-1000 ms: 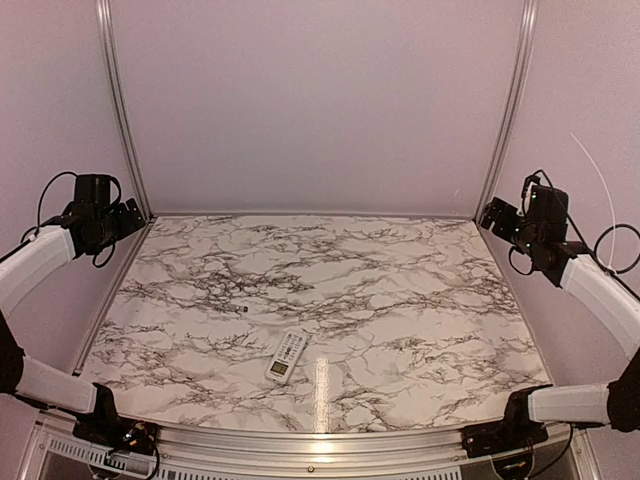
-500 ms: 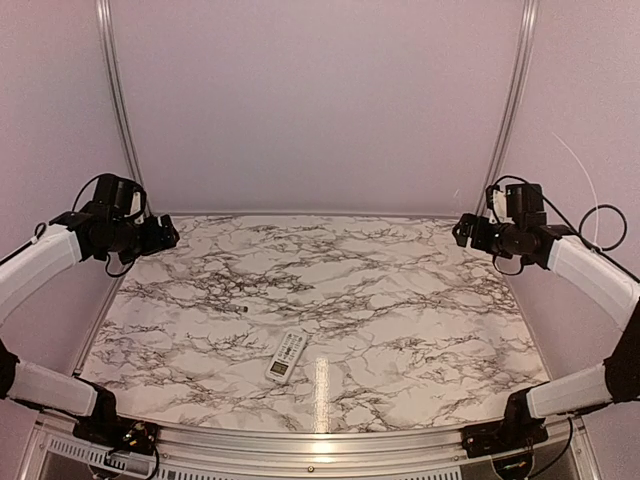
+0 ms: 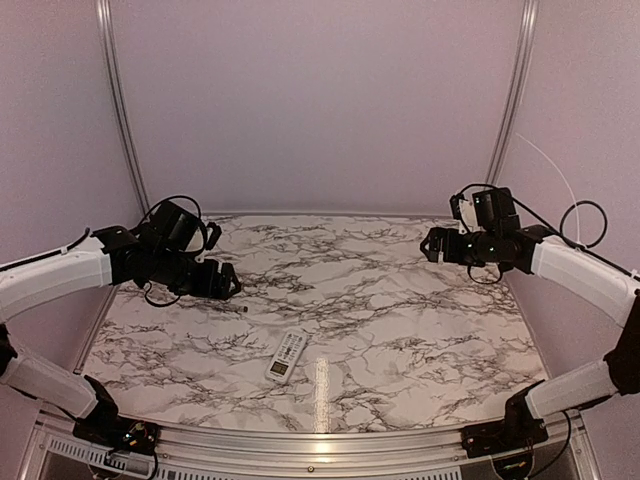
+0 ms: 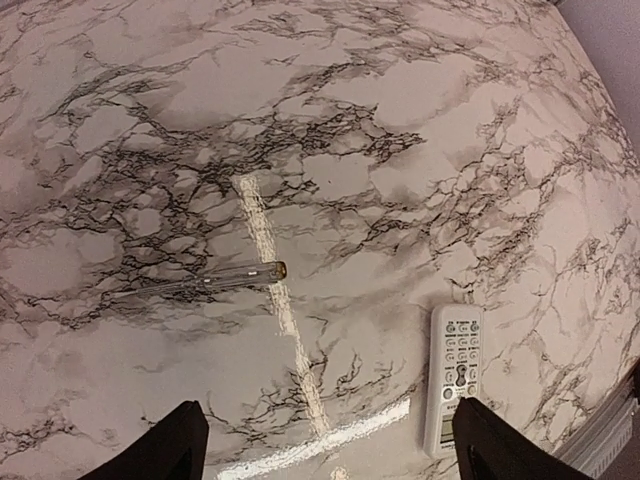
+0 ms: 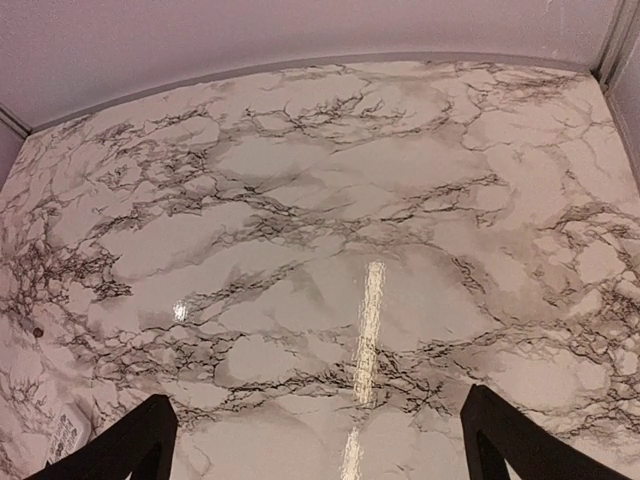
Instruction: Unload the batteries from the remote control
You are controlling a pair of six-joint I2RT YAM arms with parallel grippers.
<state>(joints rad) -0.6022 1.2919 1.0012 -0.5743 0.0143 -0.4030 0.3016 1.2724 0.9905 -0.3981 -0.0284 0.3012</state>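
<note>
Near the tabletop's [image 3: 400,300] front edge the remote control [image 3: 288,357] lies buttons-up while the left end effector [image 3: 227,283] and right end effector [image 3: 430,245], both wide open and empty, have swung inward, beginning their approach.

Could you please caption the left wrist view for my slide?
Open left gripper above marble table, remote control lying buttons up.

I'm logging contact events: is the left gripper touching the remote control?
Apart. The top external view shows marble tabletop between the left gripper and the remote control.
</note>
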